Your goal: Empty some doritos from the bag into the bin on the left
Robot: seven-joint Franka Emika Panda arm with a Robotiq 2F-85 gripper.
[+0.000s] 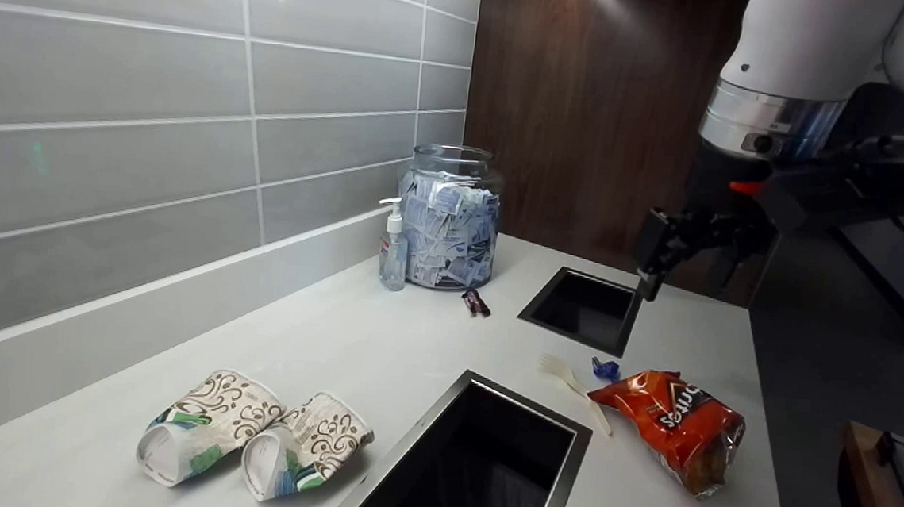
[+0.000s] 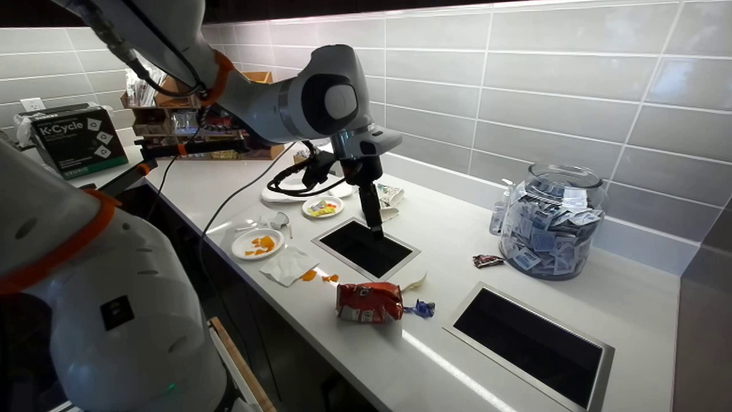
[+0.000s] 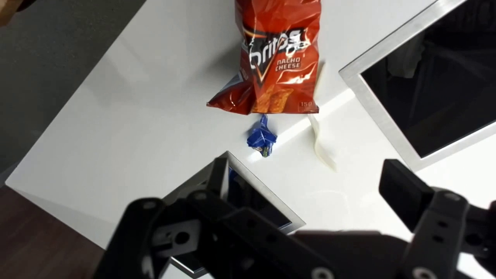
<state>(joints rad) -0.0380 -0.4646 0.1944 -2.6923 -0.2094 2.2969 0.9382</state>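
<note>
Chip bag (image 3: 281, 58) is just lying on the table (image 3: 147, 135) near a bin (image 3: 383, 118), fingers (image 3: 405, 192) hanging higher up, spread pretty wide.

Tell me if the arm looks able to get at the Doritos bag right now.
Probably yes: the end effector is open and holds nothing, and the bag lies uncovered on the counter. The fork and blue wrapper close by could snag, though.

The crinkled red Doritos bag (image 1: 674, 428) lies on the counter (image 1: 351, 326); the steel-rimmed left bin (image 1: 563, 484) sits nearby.
</note>
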